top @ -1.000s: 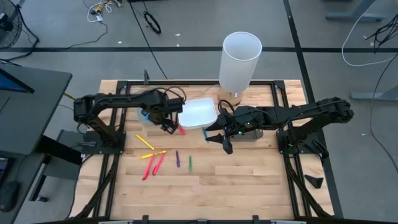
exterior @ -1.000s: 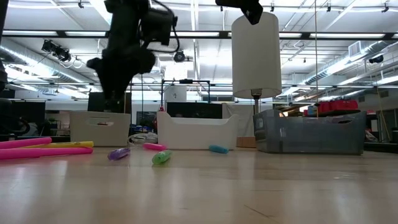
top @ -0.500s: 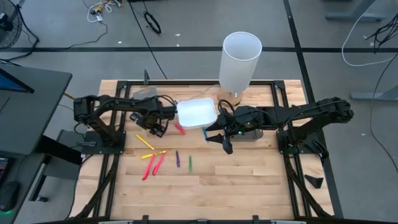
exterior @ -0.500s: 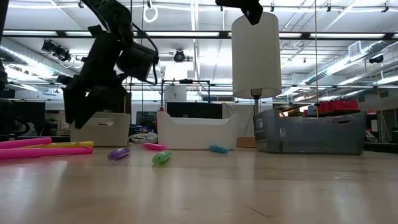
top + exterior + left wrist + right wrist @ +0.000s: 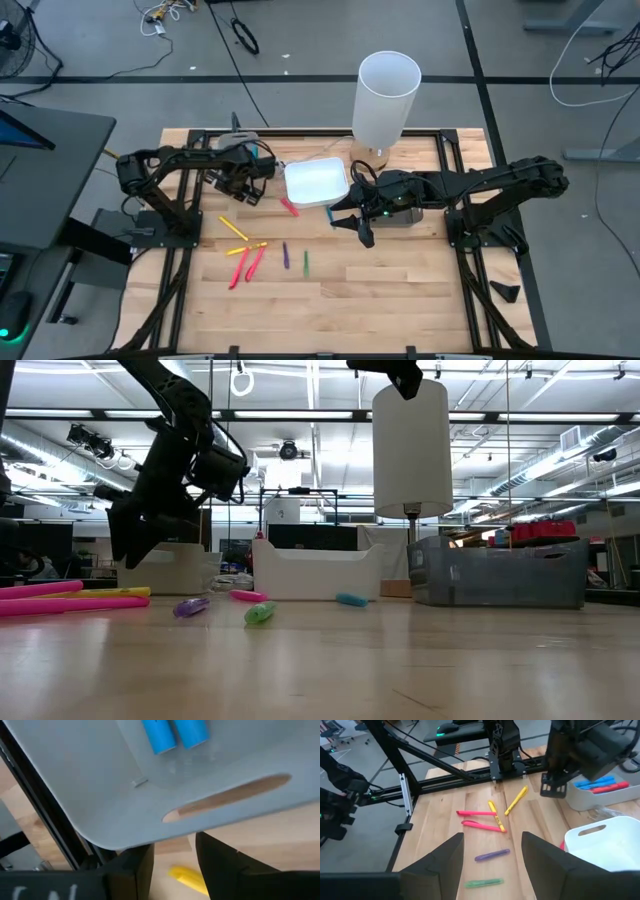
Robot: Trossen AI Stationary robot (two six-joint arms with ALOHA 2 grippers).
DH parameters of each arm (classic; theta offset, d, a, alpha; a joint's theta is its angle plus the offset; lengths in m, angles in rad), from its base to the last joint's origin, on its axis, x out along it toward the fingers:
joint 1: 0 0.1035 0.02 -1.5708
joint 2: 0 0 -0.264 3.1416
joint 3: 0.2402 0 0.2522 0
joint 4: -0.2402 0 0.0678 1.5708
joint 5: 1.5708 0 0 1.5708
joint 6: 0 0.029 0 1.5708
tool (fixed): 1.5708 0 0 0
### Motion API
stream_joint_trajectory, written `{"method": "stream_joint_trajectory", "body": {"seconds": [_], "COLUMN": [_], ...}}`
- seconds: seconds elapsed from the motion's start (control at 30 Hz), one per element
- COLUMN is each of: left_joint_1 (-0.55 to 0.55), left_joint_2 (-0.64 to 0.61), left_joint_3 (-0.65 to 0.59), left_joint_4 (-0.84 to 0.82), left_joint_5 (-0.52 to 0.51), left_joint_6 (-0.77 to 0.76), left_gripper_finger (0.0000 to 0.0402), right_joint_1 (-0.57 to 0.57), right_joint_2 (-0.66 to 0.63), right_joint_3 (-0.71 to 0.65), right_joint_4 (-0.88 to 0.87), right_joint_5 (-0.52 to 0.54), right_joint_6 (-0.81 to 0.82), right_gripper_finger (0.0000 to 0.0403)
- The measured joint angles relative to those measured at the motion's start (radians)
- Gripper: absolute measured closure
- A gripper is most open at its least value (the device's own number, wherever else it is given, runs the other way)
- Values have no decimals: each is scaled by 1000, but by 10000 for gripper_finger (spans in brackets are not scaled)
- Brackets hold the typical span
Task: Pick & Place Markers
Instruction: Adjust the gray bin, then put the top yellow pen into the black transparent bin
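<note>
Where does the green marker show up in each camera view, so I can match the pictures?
High view: the green marker lies on the wood below the picture's centre.
Low view: it lies left of centre on the tabletop, end-on.
Right wrist view: it lies near the bottom edge, at the middle.
Left wrist view: not in it.
Shared landmark: the purple marker lying right beside it.

the scene is evenly and brightly lit from long ceiling strip lights (image 5: 330, 415), seen glaring white in the low view. only soft, short shadows are cast on the pale wooden table (image 5: 400, 290). the dark left arm (image 5: 165, 470) is rendered slightly blurred, and the near tabletop is out of focus.
</note>
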Motion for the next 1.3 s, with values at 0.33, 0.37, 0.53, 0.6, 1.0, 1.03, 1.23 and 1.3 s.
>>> {"method": "stream_joint_trajectory", "body": {"seconds": [0.33,0.37,0.53,0.6,1.0,1.03,1.23,1.3], "left_joint_1": [9,-2,-84,-118,-337,-358,-462,-484], "left_joint_2": [-6,-14,-92,-136,-367,-383,-449,-455], "left_joint_3": [0,1,2,2,2,2,2,3], "left_joint_4": [-6,-10,-8,-6,149,180,271,277], "left_joint_5": [106,128,183,186,294,297,301,300], "left_joint_6": [17,13,-31,-61,-46,-23,80,89], "left_gripper_finger": [263,263,262,262,262,262,262,262], "right_joint_1": [0,0,0,0,0,0,0,0], "right_joint_2": [0,0,0,0,0,0,0,0], "right_joint_3": [0,0,0,0,0,0,0,0], "right_joint_4": [0,0,0,0,1,1,-2,-3], "right_joint_5": [0,0,0,0,0,0,0,0], "right_joint_6": [24,19,3,2,5,5,17,33], "right_gripper_finger": [204,204,204,204,204,204,204,204]}}
